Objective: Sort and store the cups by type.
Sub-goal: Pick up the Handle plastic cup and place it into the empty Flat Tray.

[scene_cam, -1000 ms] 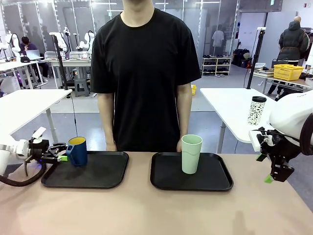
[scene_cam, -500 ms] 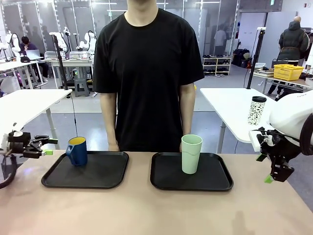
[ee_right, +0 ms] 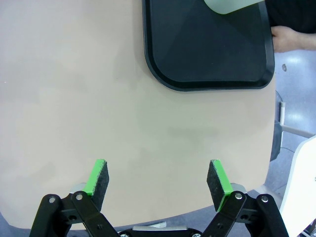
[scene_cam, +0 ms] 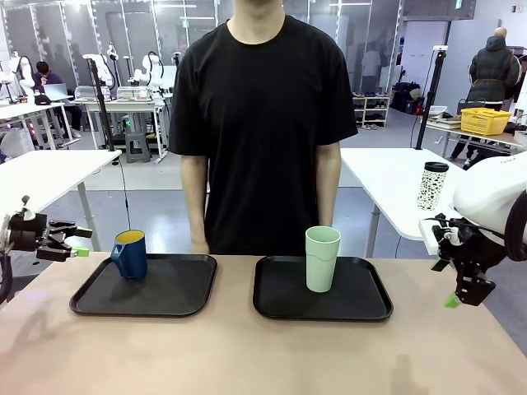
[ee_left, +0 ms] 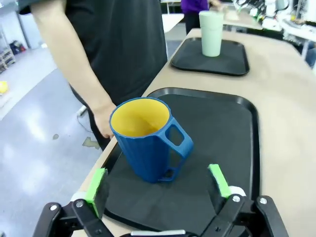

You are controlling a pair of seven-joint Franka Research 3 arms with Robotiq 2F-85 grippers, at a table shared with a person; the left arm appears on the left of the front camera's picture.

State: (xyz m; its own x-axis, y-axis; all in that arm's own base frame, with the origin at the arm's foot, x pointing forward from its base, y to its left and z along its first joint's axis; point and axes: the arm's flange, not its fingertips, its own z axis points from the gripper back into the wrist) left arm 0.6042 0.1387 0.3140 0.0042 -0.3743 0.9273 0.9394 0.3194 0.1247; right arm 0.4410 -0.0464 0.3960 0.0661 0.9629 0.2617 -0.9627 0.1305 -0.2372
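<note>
A dark blue mug (scene_cam: 130,254) with a yellow inside stands at the far left corner of the left black tray (scene_cam: 169,288). In the left wrist view the blue mug (ee_left: 147,139) has its handle turned toward the table's left edge. My left gripper (scene_cam: 72,241) hangs open off the table's left edge, apart from the mug; the left gripper (ee_left: 159,184) holds nothing. A tall mint-green tumbler (scene_cam: 322,258) stands upright on the right black tray (scene_cam: 362,296). My right gripper (scene_cam: 455,295) hangs open over the table's right end; the right gripper (ee_right: 159,178) looks down on bare tabletop.
A person in a black shirt stands at the far side, one hand (ee_left: 101,118) down by the left tray's far edge. A white speckled travel tumbler (scene_cam: 431,185) sits on another table behind. Bare tan tabletop (scene_cam: 247,354) lies in front of both trays.
My left gripper has drawn back leftward from beside the blue mug to past the table's edge. The person has shifted slightly to the right. The right arm has not moved.
</note>
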